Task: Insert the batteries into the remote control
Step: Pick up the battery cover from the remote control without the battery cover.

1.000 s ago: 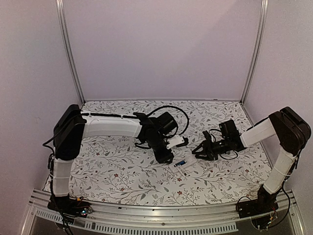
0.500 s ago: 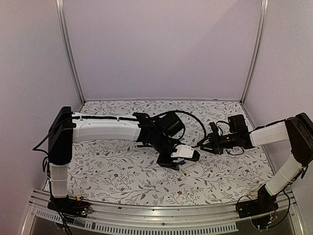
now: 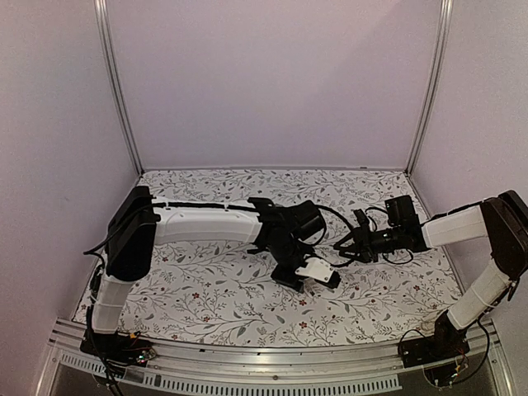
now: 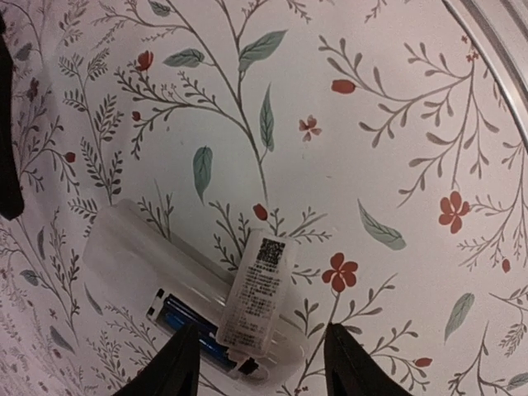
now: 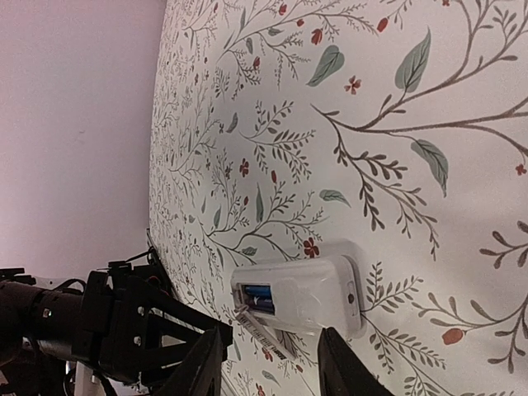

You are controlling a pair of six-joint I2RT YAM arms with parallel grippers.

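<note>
The remote control point(image 4: 157, 268) lies bay side up on the floral mat; it also shows in the right wrist view point(image 5: 318, 293). A blue battery point(image 4: 183, 323) sits in the open bay and shows again in the right wrist view point(image 5: 257, 297). I cannot make out the black battery. A loose labelled battery cover point(image 4: 260, 297) rests slanted across the remote's edge beside the bay. My left gripper point(image 4: 264, 371) hovers open just above that end, fingers on either side; it is at centre in the top view point(image 3: 295, 282). My right gripper point(image 5: 272, 371) is open and empty, right of the remote point(image 3: 342, 247).
The floral mat point(image 3: 206, 280) covers the table inside pale walls with metal corner posts point(image 3: 115, 82). A metal rail point(image 3: 272, 371) runs along the near edge. Black cables point(image 3: 330, 219) loop over both wrists near the middle. The left arm's wrist hides most of the remote in the top view.
My left gripper has swung right and forward and now sits over the remote's bay end. My right gripper has risen a little beside the remote.
</note>
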